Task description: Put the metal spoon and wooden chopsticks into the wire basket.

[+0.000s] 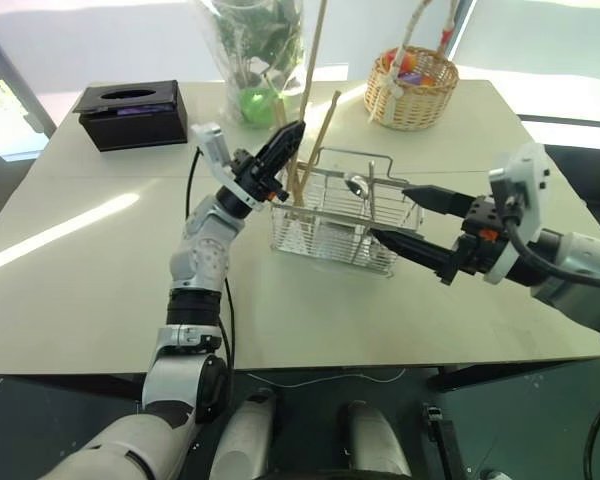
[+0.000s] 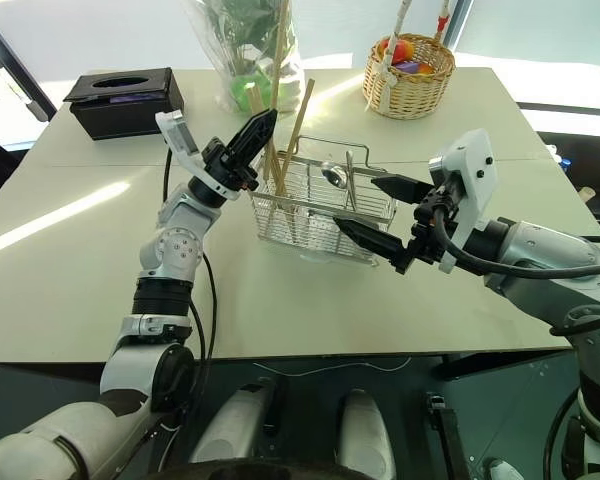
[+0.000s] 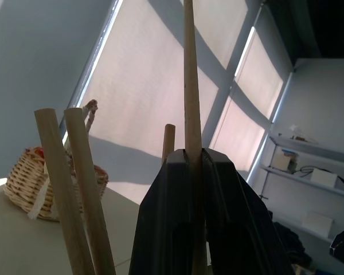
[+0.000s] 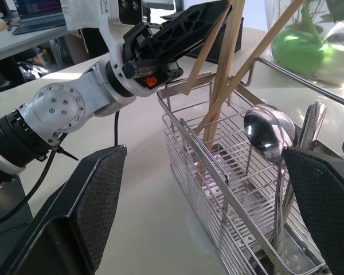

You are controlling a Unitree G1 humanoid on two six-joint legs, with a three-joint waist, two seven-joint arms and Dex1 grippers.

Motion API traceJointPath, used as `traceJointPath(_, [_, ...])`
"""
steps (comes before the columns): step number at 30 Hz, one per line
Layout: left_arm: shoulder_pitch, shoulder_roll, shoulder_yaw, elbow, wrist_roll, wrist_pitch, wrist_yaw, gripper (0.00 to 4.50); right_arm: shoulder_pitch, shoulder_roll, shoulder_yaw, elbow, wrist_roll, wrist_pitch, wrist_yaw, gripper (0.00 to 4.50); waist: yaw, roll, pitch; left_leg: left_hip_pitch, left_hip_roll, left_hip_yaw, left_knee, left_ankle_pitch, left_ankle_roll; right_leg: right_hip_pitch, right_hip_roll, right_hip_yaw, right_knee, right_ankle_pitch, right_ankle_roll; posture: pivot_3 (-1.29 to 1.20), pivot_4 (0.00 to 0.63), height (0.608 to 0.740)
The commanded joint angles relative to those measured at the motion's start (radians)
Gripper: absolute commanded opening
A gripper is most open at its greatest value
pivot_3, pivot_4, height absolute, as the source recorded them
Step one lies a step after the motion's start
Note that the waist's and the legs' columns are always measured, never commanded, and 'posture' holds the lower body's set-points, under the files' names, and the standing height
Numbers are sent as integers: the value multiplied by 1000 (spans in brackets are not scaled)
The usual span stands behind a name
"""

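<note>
The wire basket (image 1: pixel 332 236) stands mid-table. The metal spoon (image 4: pixel 269 129) stands in its right compartment, bowl up, beside another metal handle. My left gripper (image 1: pixel 296 130) hovers over the basket's left end, shut on one of the wooden chopsticks (image 3: pixel 190 86), which runs steeply up past the fingers with its lower end down in the basket. Other chopsticks (image 1: pixel 326 122) lean in that same end. My right gripper (image 1: pixel 388 212) is open at the basket's right end, one finger (image 4: pixel 86 212) in front of the basket and the other behind its corner.
A black tissue box (image 1: pixel 132 112) sits at the back left. A wrapped plant with a green pot (image 1: pixel 256 95) stands behind the wire basket, and a round wicker basket (image 1: pixel 412 90) at the back right. The table's front edge (image 1: pixel 310 366) lies near me.
</note>
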State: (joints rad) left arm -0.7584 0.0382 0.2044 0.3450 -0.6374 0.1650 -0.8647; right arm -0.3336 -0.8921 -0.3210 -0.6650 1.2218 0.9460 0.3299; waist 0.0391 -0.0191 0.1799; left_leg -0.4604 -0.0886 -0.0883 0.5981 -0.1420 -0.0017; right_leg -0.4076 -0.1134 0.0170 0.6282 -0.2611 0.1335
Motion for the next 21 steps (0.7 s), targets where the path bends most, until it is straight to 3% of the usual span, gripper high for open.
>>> traceJointPath(1, [-1, 0, -16, -32, 6, -17, -3, 1675, -22, -6, -10, -11, 3, -26, 4, 4500, 0, 0, 0, 0, 0, 0, 0, 0, 0, 0, 0, 0, 0, 0, 0, 0, 150, 740])
traceJointPath(6, [-3, 5, -15, -43, -2, -3, -6, 4180, -24, -7, -9, -9, 1, -27, 7, 4500, 0, 0, 0, 0, 0, 0, 0, 0, 0, 0, 0, 0, 0, 0, 0, 0, 150, 740])
traceJointPath(7, [-6, 4, -10, -43, -2, -8, 2, 4446, -24, -7, -9, -8, 0, -27, 8, 4500, 0, 0, 0, 0, 0, 0, 0, 0, 0, 0, 0, 0, 0, 0, 0, 0, 150, 740])
traceJointPath(16, [-95, 55, 86, -127, -96, 25, 101, 4446, -16, -6, -15, -2, -15, -29, 13, 4500, -1, 0, 0, 0, 0, 0, 0, 0, 0, 0, 0, 0, 0, 0, 0, 0, 150, 740])
traceJointPath(21, [-137, 190, 185, -211, -154, 125, 259, 4446, -2, 15, -49, 39, -106, -78, -9, 4500, -5, 0, 0, 0, 0, 0, 0, 0, 0, 0, 1, 0, 0, 1, 3, 0, 150, 740])
